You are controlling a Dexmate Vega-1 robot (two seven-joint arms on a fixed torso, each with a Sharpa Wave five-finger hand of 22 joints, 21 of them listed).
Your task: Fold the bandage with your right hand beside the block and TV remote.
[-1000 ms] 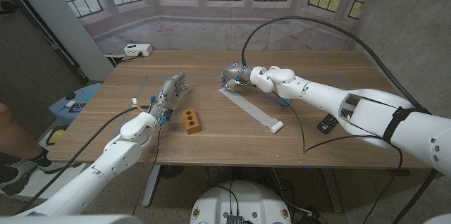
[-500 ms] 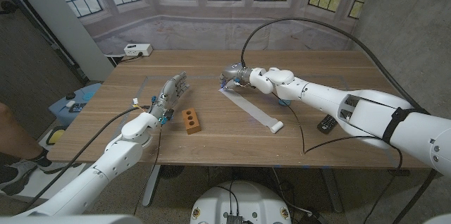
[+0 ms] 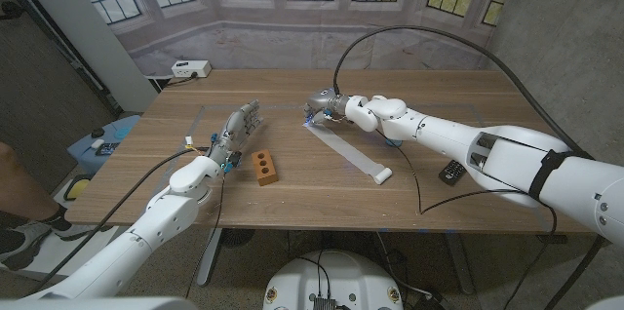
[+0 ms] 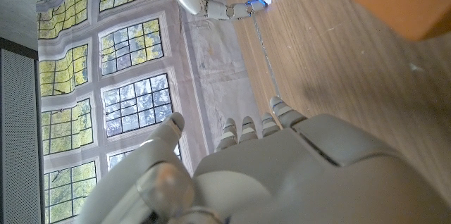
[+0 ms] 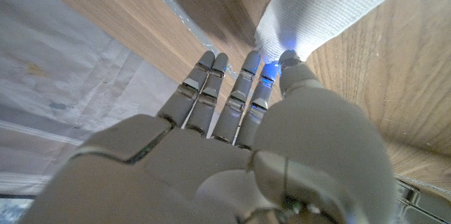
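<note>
Little has changed over the last sec: the right hand (image 3: 329, 108) has crept slightly further over the far end of the long white woven bandage strip (image 3: 346, 150), and the strip itself hasn't shifted. So the fold isn't started; probably still securing a pinch on that end.

In the rt wrist view, the right hand's fingertips (image 5: 268, 67) sit at the bandage's end edge, which curls up off the wood. Fingers aren't closed on it yet, so a firm grip can't be confirmed.

Bandage: flat, ribbed cloth, soft, with a small rolled end nearest the robot. It runs diagonally, to the right of the orange rectangular block with three holes (image 3: 263, 166). Block looks rigid, matte. The black TV remote (image 3: 451, 171) lies further right of the bandage, well apart from it.

Left hand (image 3: 237, 127) stands just left of the block, fingers extended, holding nothing. Wooden table (image 3: 146, 169): smooth grain.
</note>
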